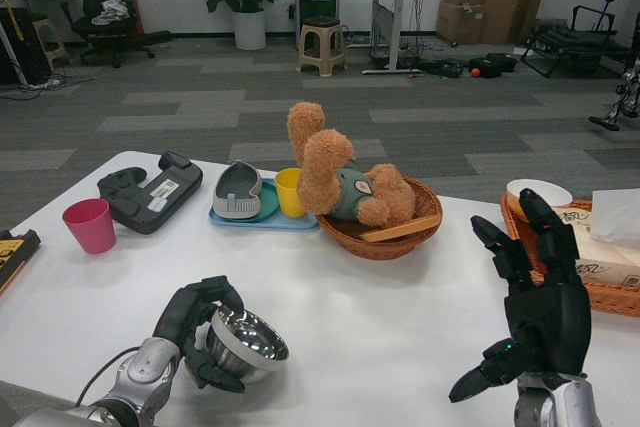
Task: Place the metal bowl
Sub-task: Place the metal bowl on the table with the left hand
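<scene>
Metal bowl [246, 344]: polished, open side tilted up and toward the right, sat low over the near-left part of the white table [370, 297]; whether its base touched the tabletop could not be told. Left hand [192, 327]: black, fingers wrapped over the bowl's left rim and underside, clamped on it. Right hand [538, 307]: raised at near right, palm toward the left, fingers spread apart and holding nothing. Pink cup [90, 225]: upright at the left side of the table, well apart from the bowl. Black controller [150, 190]: lay beyond the pink cup, at far left. Blue tray [262, 215]: far centre-left, carrying a grey shoe-like item [234, 192], a green dish [266, 201] partly under it, and a yellow cup [289, 191] at its right end. Wicker basket [385, 233]: just right of the tray, holding a brown teddy bear [340, 173] lying on its back with legs up, and a wooden strip [400, 228] across the near rim. Orange tray [600, 285]: at the right edge, behind the right hand, with a white bowl [534, 195] and a tissue box [605, 237]. Yellow-and-black item [12, 252]: at the left edge, cut off by the frame, identity unclear.
</scene>
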Motion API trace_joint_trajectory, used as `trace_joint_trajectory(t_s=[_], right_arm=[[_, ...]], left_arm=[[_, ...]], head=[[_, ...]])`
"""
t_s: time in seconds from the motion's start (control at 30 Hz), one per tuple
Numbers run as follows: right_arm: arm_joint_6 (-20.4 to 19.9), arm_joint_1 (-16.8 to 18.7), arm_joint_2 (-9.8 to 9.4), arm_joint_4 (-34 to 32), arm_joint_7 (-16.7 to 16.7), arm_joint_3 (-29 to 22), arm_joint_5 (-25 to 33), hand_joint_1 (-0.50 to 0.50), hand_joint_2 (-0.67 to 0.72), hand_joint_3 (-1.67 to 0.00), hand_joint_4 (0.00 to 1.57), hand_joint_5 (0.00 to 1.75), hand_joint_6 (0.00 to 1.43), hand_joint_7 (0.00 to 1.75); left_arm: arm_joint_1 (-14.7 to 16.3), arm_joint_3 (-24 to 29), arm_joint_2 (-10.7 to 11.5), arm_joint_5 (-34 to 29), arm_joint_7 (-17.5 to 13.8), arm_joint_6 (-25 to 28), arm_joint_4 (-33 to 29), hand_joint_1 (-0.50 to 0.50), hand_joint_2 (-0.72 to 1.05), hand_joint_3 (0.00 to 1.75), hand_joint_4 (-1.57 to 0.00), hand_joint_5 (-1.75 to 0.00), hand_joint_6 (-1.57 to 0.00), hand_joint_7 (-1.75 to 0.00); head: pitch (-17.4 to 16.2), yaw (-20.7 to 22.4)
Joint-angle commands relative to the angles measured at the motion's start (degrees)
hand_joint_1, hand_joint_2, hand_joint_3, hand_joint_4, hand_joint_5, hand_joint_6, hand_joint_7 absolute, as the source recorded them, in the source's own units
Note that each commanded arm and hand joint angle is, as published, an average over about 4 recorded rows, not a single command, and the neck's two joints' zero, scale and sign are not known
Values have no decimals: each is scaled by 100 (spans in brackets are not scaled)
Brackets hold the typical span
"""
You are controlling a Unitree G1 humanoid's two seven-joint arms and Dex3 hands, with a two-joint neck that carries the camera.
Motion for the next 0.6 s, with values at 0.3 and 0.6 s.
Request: trace_joint_trajectory(t_s=[0.3,0.6], right_arm=[[-60,1,10,56,-2,-2,26,17,66,-16,46,58,0,56],[-60,-12,10,87,-2,-2,26,17,66,-16,46,58,0,56]], left_arm=[[83,-6,94,125,18,103,88,-50,91,44,-89,-175,-130,-147],[338,82,131,54,-230,114,79,-50,87,48,-36,-175,-133,-140]], head=[[-43,56],[-91,150]])
